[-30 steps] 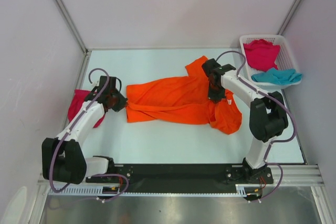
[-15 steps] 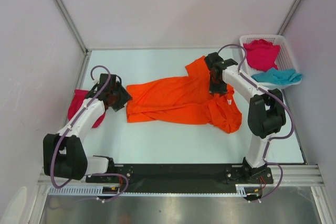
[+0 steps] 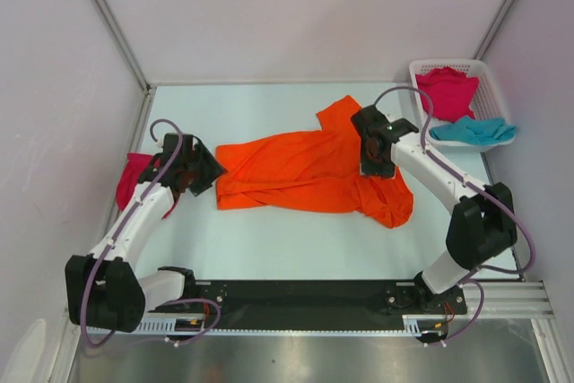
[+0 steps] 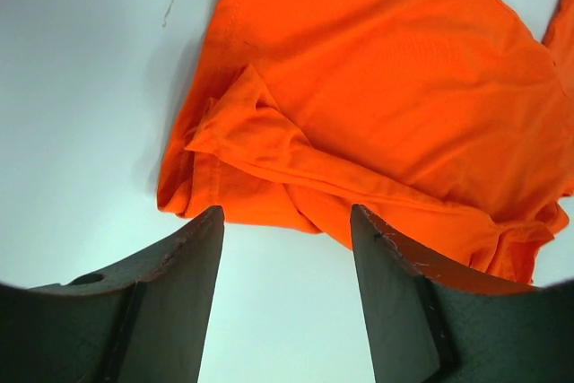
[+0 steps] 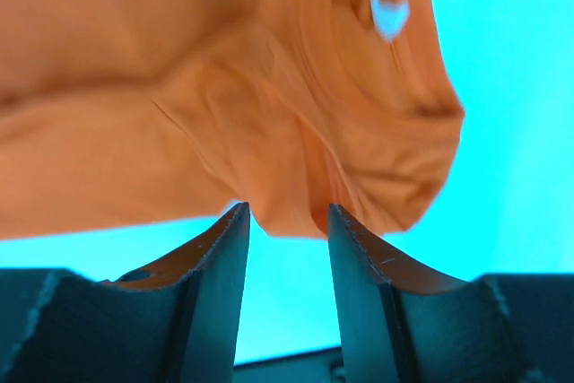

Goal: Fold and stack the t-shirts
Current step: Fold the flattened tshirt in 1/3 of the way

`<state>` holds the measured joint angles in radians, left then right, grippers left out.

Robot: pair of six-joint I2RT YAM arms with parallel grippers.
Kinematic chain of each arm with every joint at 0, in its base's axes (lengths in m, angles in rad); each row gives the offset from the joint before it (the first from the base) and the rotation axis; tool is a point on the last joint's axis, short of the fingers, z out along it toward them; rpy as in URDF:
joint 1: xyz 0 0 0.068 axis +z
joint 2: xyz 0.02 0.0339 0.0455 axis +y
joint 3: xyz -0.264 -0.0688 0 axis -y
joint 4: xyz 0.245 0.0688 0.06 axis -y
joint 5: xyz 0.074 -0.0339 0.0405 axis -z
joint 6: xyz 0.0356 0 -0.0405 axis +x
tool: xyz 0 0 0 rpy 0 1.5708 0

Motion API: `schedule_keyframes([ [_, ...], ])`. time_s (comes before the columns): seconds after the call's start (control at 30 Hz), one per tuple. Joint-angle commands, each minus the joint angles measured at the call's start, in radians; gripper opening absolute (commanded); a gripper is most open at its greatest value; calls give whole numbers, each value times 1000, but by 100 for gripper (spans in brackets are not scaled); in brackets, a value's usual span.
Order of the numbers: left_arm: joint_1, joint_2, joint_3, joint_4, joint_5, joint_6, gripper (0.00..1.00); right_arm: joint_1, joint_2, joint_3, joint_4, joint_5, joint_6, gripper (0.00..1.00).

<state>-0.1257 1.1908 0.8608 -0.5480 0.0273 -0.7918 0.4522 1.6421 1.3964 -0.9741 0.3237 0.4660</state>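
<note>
Orange t-shirt (image 3: 305,172): lies crumpled and partly folded at centre, long axis from 9 to 3 o'clock. First pink t-shirt (image 3: 133,177): bunched at 9 o'clock. Second pink t-shirt (image 3: 446,91) and teal t-shirt (image 3: 471,131): heaped in basket (image 3: 414,69), 2 o'clock.

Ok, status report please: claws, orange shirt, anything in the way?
Open: left claw, right claw. Mid-table: orange t-shirt, rumpled, not folded. Well aside: basket.

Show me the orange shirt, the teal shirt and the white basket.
orange t-shirt (image 3: 305,168), top view, middle of its body.
teal t-shirt (image 3: 471,132), top view, its bunched middle.
white basket (image 3: 496,96), top view, its right wall.
</note>
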Motion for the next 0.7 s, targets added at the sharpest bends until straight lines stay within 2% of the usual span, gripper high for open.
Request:
schedule_keyframes([
  [0.0,5,-62,-49,2,48,22,64,3,-105,-169,11,-12,63,45],
  [0.17,-14,-79,-83,13,62,29,64,13,-146,-301,41,-26,101,45],
  [0.3,-32,-92,-103,19,71,25,64,13,-153,-345,58,-34,112,46],
  [0.67,-41,-109,-117,25,65,32,64,36,-67,-335,110,-43,118,46],
])
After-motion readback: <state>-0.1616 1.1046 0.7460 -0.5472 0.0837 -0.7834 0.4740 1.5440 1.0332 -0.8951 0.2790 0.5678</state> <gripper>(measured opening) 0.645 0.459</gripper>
